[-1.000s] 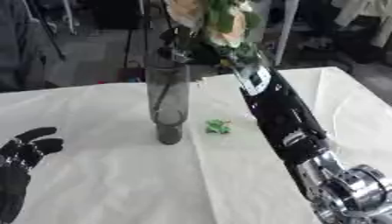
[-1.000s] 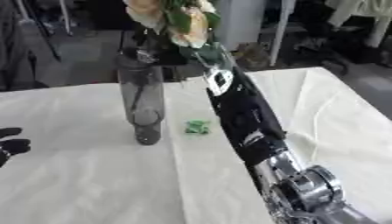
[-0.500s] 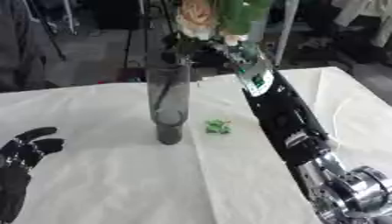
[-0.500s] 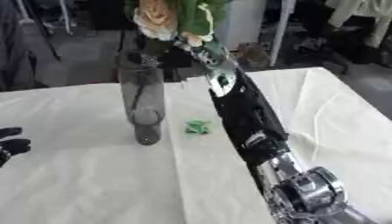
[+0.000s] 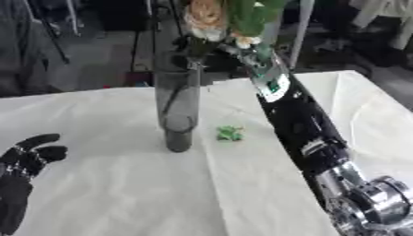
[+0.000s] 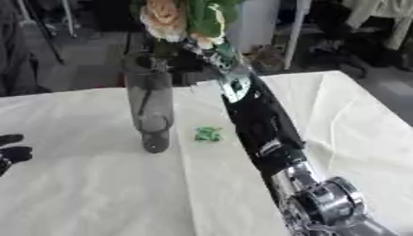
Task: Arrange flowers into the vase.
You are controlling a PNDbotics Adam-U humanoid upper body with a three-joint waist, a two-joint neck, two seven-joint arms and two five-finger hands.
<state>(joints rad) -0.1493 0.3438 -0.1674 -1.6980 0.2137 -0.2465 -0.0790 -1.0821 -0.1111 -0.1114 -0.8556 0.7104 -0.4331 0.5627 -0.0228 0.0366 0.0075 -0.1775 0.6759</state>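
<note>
- Tipping the vase (image 5: 177,108) — likely if the stems snag its rim while the flowers (image 5: 219,18) hang above.
- Right hand (image 5: 211,46) hidden behind blooms — finger state impossible to tell.
- Left hand (image 5: 24,161) idle, fingers spread, too far to steady anything.

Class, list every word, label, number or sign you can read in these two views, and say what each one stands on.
No text can be read anywhere.
A small white mark sits on the right arm's black forearm, too blurred to read.
The vase, the flowers, the green scrap and the white tablecloth show no writing.
</note>
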